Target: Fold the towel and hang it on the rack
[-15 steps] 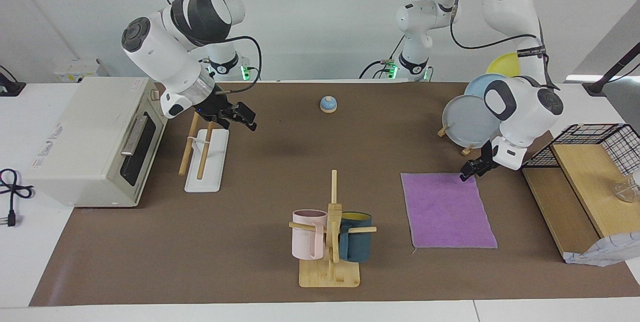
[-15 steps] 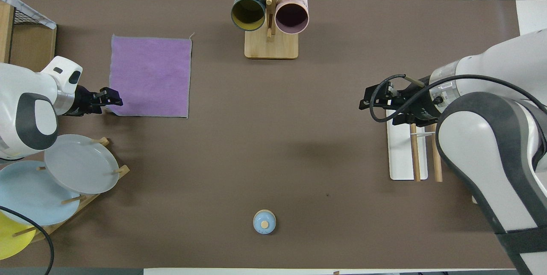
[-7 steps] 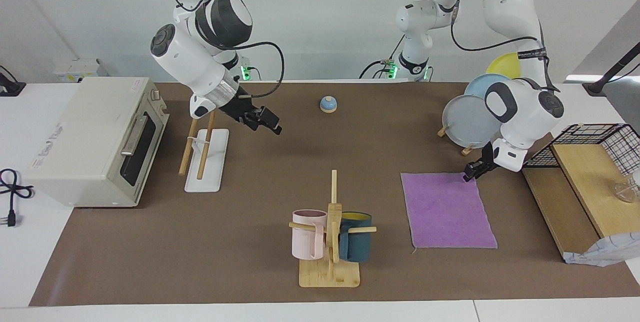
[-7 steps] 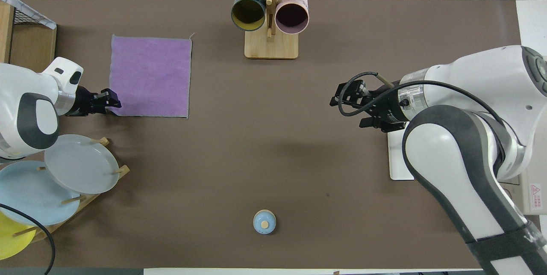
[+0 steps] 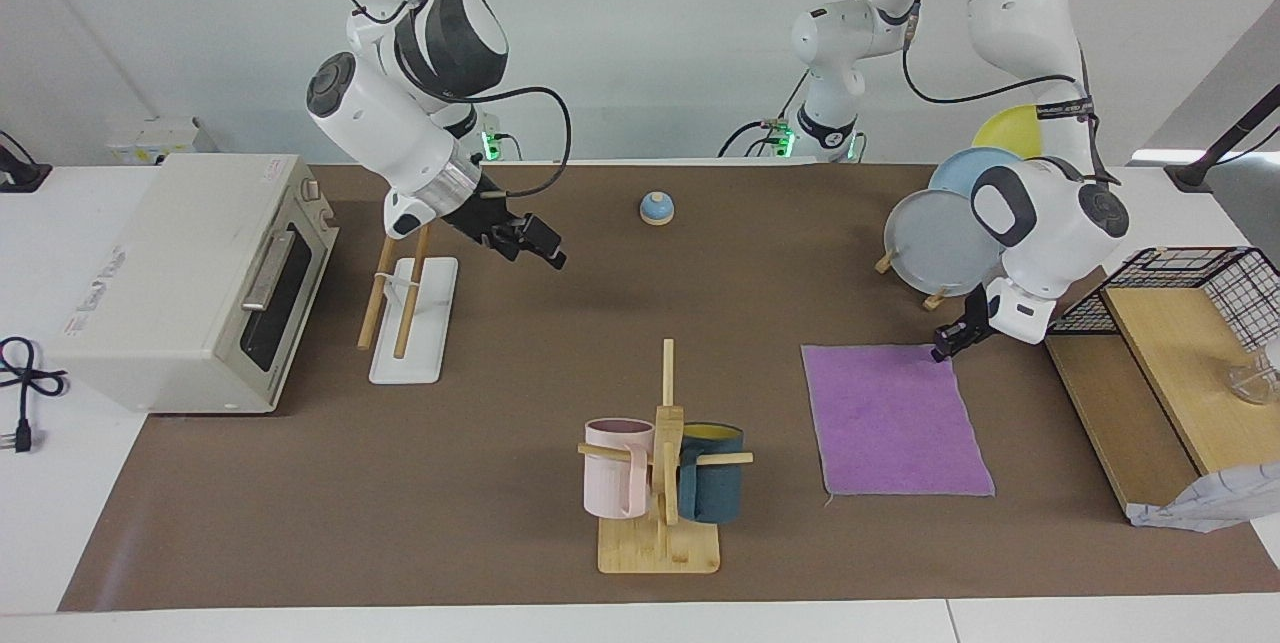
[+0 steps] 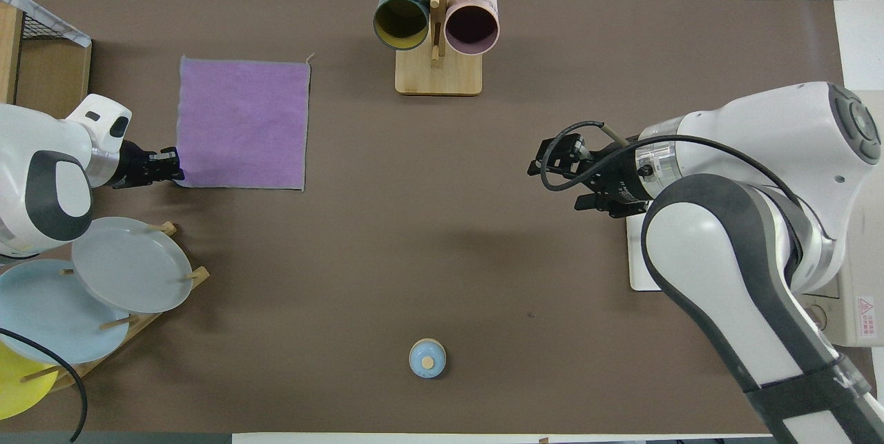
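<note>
While the towel lies flat and unfolded, purple face up, on the brown mat toward the left arm's end of the table, the left gripper sits low at the towel's corner nearest the robots, on the side toward the shelf. Its fingers are nearly together, but I cannot tell whether they touch the cloth. In the overhead view the same gripper is just at the towel's edge.

The rack stands toward the right arm's end, in front of the toaster oven, its two wooden rods sloping up over a white base. The right gripper hangs in the air over bare mat beside the rack, on the side toward the table's middle, holding nothing; its fingers look apart. From overhead the right gripper shows ahead of the arm, which covers most of the rack.

A mug stand with a pink mug and a dark teal mug is at the table's middle, farther from the robots than the towel. A small blue lidded pot sits near the robots' edge. Plates lean in a wooden stand nearer the robots than the towel
</note>
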